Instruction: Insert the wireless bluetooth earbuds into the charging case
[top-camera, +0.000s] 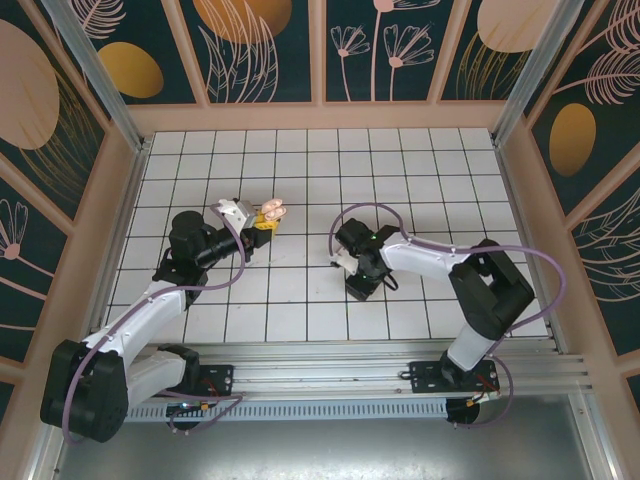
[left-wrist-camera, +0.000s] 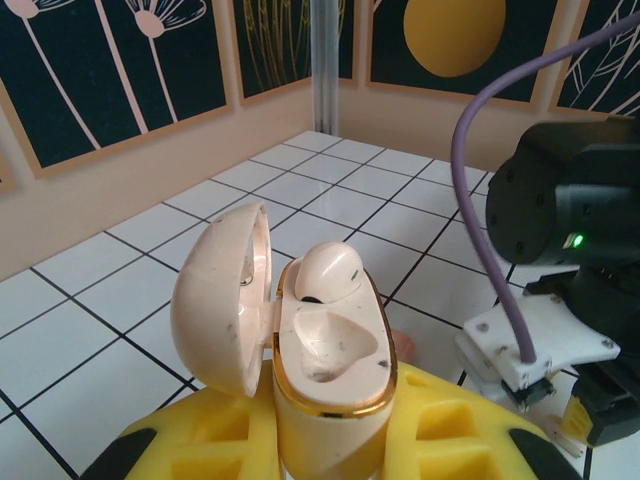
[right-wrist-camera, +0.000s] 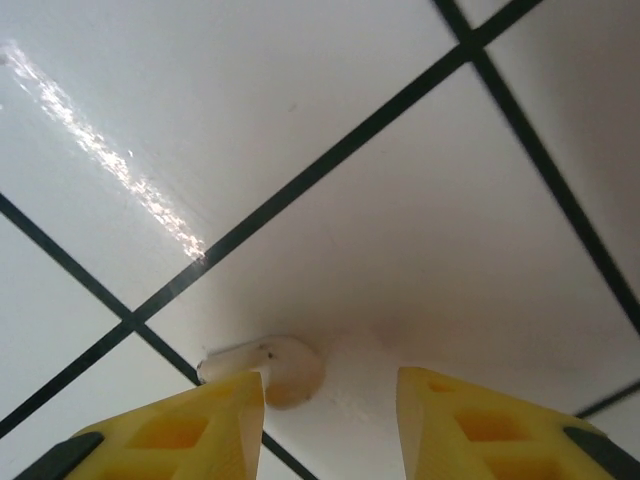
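From the top camera I see my left tool raised over the white tiled table, left of the middle, and it grips the pink charging case. My right tool points down to the table near the middle, well apart from the case. In the left wrist camera the case stands upright, clamped between the yellow fingers, with its lid swung open to the left. The seated earbud sits in the far pocket, and the near pocket is hollow. The right arm is at the right side of this view. In the right wrist camera the fingers of the right tool stand apart, holding nothing. The loose earbud lies on a tile, just beside the left-hand fingertip in this view and partly hidden by it.
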